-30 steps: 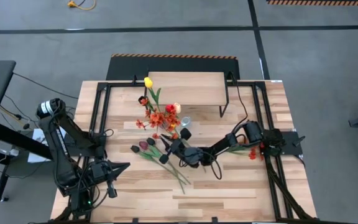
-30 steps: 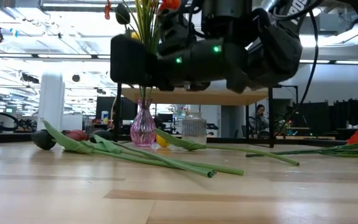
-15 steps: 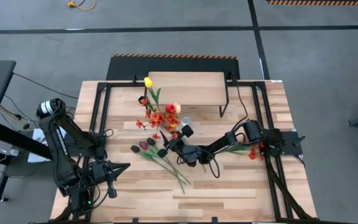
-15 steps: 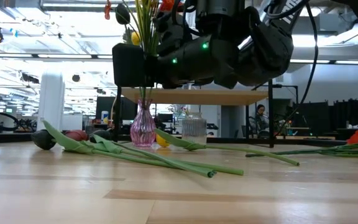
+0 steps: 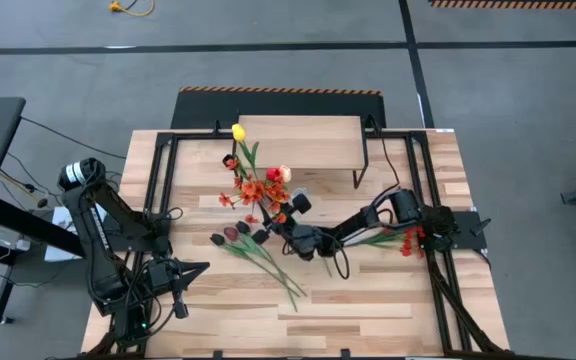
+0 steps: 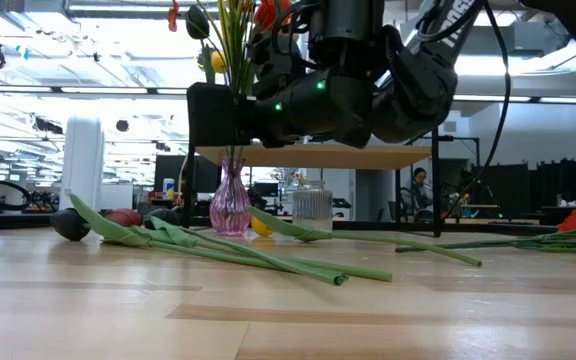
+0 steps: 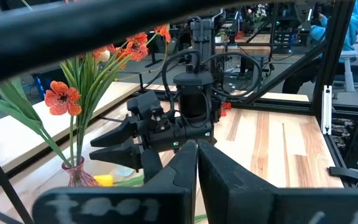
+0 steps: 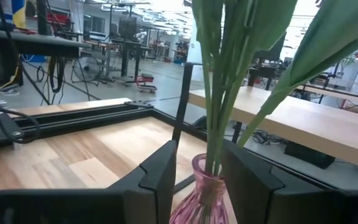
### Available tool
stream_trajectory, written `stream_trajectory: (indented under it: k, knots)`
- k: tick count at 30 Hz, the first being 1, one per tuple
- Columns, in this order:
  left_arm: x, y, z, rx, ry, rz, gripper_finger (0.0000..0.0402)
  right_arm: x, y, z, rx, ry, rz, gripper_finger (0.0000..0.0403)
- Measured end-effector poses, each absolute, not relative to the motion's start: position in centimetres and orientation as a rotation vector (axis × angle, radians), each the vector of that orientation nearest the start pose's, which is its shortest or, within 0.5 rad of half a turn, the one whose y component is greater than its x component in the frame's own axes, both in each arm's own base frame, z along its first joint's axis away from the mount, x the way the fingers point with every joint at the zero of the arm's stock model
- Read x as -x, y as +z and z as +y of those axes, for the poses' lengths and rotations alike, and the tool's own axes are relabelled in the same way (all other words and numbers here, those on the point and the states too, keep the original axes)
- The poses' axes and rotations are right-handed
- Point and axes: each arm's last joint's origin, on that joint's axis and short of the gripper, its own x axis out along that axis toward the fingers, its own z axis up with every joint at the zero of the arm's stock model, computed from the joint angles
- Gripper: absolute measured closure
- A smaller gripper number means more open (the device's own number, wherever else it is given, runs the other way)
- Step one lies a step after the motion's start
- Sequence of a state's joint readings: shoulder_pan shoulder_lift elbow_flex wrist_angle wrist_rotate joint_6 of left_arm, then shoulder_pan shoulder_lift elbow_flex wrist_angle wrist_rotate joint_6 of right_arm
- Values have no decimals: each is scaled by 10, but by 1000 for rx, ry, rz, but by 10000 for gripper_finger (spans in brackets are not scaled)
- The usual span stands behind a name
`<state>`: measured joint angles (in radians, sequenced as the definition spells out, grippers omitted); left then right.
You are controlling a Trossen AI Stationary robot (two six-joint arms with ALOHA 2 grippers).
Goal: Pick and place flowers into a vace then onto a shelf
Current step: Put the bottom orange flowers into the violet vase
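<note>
Several flowers (image 5: 253, 180) fill the vase (image 6: 230, 203); we see right gripper (image 5: 278, 222) parted; tulips (image 5: 258, 250) and shelf (image 5: 298, 143) remain.

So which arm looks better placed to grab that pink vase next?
The right one. Its gripper hangs right at the vase, open jaws either side of the neck. The left gripper sits shut at the table's near left corner.

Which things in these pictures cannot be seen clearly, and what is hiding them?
- Low view: the right end effector covers part of the stems above the pink vase; the flower heads are cut off by the upper edge.
- Right wrist view: the vase is cut off by the lower edge.
- High view: the vase is hidden under the flowers.
- Left wrist view: a blurred dark bar hides the upper part.
</note>
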<state>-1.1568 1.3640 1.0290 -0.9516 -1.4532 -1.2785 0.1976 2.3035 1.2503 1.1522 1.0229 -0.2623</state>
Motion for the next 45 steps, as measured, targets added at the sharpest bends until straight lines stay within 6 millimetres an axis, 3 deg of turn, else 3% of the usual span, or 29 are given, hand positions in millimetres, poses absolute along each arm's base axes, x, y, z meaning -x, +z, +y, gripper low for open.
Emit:
stream_trajectory:
  k: [39,45]
  knots:
    - [-122,270,-205,14,377,120,401,-459,138,50,215,-872,11,282]
    - [-122,270,-205,15,378,120,401,-459,138,50,215,-871,11,301]
